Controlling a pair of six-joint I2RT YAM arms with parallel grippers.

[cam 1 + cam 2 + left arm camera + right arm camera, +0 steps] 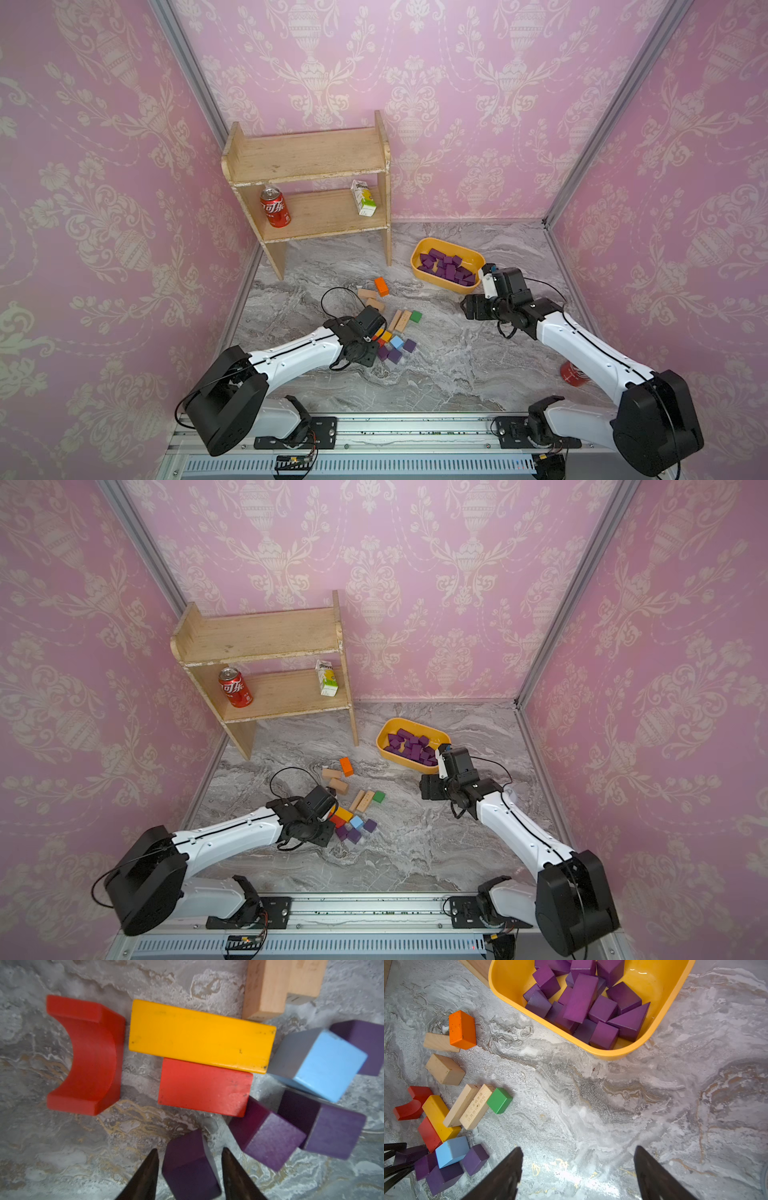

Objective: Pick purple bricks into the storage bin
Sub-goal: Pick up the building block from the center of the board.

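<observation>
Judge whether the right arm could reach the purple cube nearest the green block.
Probably yes. The right gripper is open and empty, bare table lies between it and that purple cube, whose facing side stands clear; the light-blue block crowds another side.

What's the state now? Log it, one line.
left gripper: astride purple brick, grip unclear | right gripper: open, empty, near storage bin | loose: three more purple bricks

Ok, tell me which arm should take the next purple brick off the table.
Left. The left fingers straddle a purple brick, with more purple bricks right beside it. The right fingers hang open and empty near the storage bin, away from the loose bricks.
</observation>
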